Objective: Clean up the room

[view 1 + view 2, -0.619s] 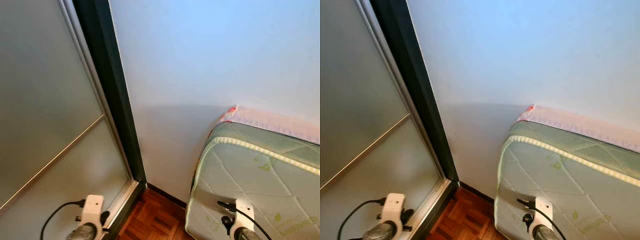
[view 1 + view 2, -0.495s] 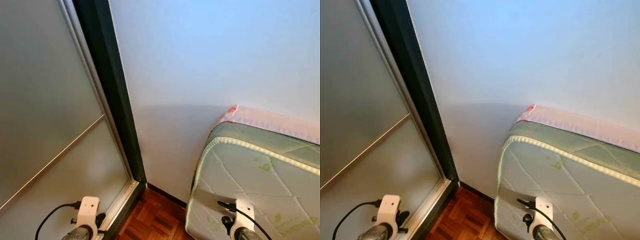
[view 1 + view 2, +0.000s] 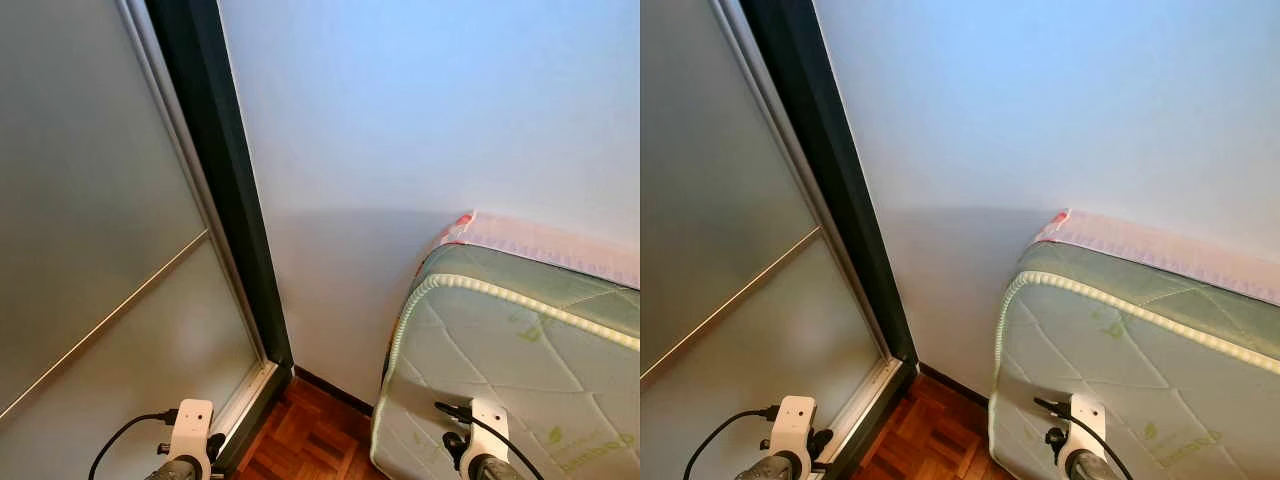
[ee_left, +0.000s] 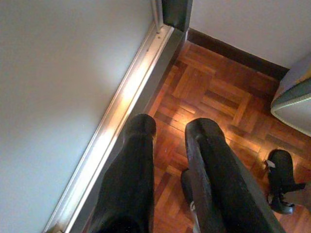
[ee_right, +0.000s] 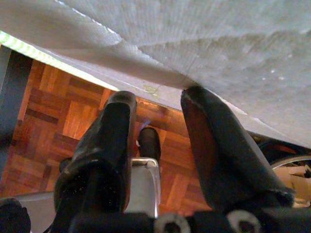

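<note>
Left gripper by the sliding door, right gripper by one green mattress (image 3: 520, 370), both parted, empty.

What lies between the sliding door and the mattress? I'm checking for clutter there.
Bare wall with a dark skirting, and bare parquet below, between door and mattress, in the eye views.
</note>
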Available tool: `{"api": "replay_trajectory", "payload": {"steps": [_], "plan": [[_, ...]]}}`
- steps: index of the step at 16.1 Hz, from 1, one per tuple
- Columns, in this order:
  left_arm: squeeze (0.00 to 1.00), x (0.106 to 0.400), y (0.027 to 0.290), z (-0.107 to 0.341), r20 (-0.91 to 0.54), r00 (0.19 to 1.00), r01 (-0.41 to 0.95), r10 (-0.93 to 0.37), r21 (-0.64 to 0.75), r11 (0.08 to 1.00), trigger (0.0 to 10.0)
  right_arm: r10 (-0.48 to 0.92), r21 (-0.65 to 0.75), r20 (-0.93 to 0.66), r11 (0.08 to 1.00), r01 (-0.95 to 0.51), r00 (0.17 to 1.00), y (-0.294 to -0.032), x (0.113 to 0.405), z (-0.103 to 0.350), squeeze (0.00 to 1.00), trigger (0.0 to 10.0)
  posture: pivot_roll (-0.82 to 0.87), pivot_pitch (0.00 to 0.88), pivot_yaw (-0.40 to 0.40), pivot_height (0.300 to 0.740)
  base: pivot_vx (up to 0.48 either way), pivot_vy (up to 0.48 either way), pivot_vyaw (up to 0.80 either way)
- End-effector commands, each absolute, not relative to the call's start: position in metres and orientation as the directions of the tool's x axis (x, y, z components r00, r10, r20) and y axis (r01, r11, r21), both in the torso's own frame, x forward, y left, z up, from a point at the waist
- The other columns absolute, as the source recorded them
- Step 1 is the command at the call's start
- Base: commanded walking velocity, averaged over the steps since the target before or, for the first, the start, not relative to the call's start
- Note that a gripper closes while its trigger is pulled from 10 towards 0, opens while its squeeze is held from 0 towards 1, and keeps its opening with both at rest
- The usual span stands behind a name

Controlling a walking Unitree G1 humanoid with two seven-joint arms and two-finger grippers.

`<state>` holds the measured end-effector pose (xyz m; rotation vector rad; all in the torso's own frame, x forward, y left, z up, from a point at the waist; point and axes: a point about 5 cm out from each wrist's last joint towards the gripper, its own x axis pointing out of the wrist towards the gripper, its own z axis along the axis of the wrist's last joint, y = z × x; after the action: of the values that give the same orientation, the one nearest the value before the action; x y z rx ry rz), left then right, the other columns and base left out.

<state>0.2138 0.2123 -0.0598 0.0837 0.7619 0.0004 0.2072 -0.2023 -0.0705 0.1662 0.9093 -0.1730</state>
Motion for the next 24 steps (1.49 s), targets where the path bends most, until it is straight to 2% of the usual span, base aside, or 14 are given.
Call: {"api": "replay_trajectory", "payload": {"steps": [1, 6, 24], "plan": [[0.00, 0.210, 0.216, -0.062, -0.705, 0.708, 0.027, 0.041, 0.085, 0.996, 10.0, -0.093, 0.073, -0.764, 0.971, 0.229, 0.639, -0.206, 0.218, -0.063, 0.00, 10.0, -0.02, 0.000, 0.039, 0.740, 0.000, 0.000, 0.00], [0.00, 0.211, 0.229, -0.058, -0.696, 0.716, 0.008, 0.057, 0.090, 0.996, 10.0, -0.093, 0.075, -0.763, 0.970, 0.231, 0.640, -0.206, 0.218, -0.063, 0.00, 10.0, -0.02, 0.000, 0.039, 0.740, -0.259, 0.000, 0.00], [0.00, 0.206, 0.229, -0.061, -0.708, 0.704, 0.002, 0.062, 0.089, 0.996, 10.0, -0.093, 0.082, -0.758, 0.969, 0.235, 0.645, -0.206, 0.219, -0.063, 0.00, 10.0, -0.03, 0.000, 0.038, 0.740, -0.289, 0.000, 0.00]]}}
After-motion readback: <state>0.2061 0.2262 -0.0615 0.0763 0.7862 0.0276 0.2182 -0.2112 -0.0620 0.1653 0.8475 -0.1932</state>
